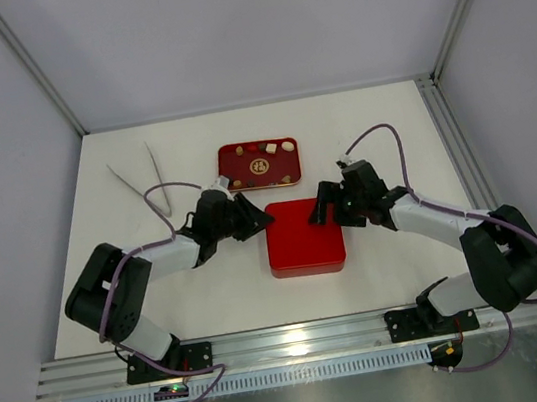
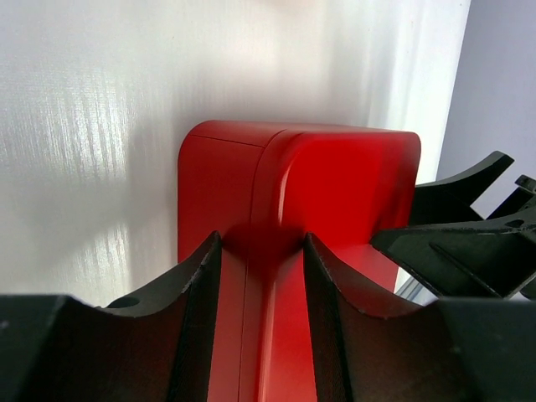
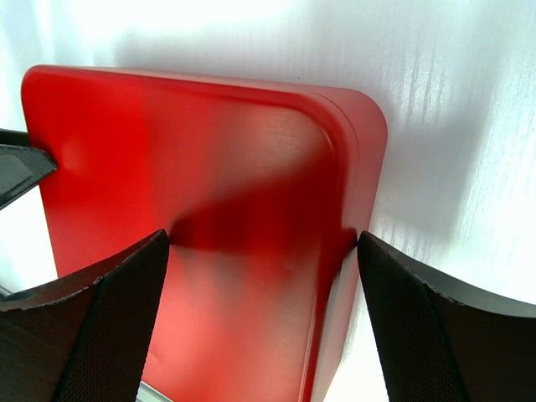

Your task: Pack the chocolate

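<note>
left gripper (image 2: 260, 239) pinches red box (image 1: 305, 241), right gripper (image 3: 262, 239) spread astride its right edge; chocolate (image 1: 271, 147) beyond both.

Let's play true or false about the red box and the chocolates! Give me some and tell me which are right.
1. The red box is closed. True.
2. The chocolates lie on the bare table. False: they sit in a red tray behind the box.
3. Tongs lie on the table, left of the tray. True.
4. One arm holds the tongs. False: the left gripper and right gripper are both at the box.
5. The right gripper is squeezed shut. False: its fingers stand wide, one over the lid, one at the right side of the box.
</note>
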You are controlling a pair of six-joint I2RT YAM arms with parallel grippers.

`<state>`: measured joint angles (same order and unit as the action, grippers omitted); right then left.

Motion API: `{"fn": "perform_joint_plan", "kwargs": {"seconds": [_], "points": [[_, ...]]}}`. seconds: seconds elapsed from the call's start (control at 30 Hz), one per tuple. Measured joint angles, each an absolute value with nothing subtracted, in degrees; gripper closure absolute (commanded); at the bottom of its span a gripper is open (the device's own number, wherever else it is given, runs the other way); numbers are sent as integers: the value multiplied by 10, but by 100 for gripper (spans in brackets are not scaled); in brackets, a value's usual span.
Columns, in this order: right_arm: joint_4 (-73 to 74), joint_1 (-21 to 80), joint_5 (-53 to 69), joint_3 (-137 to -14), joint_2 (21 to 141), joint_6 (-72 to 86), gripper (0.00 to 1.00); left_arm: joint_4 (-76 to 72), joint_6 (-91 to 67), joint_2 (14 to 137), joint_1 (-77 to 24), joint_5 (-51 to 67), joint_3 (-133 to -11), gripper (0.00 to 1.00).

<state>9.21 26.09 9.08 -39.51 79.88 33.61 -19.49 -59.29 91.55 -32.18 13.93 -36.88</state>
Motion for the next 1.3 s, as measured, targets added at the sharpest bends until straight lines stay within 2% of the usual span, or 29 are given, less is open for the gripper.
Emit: {"fn": "perform_joint_plan", "kwargs": {"seconds": [0.37,0.63,0.97,1.1,1.3], "points": [[50,237,121,-359,775,340,51,-110,-569,898,-333,120,-405,80],[82,234,134,-345,739,337,52,-37,-559,861,-347,124,-409,77],[142,231,131,-353,706,322,37,71,-521,822,-351,119,-425,64],[171,231,121,-369,706,314,36,133,-492,822,-351,107,-456,58],[207,231,112,-402,706,300,25,209,-455,822,-351,102,-526,47]]}}
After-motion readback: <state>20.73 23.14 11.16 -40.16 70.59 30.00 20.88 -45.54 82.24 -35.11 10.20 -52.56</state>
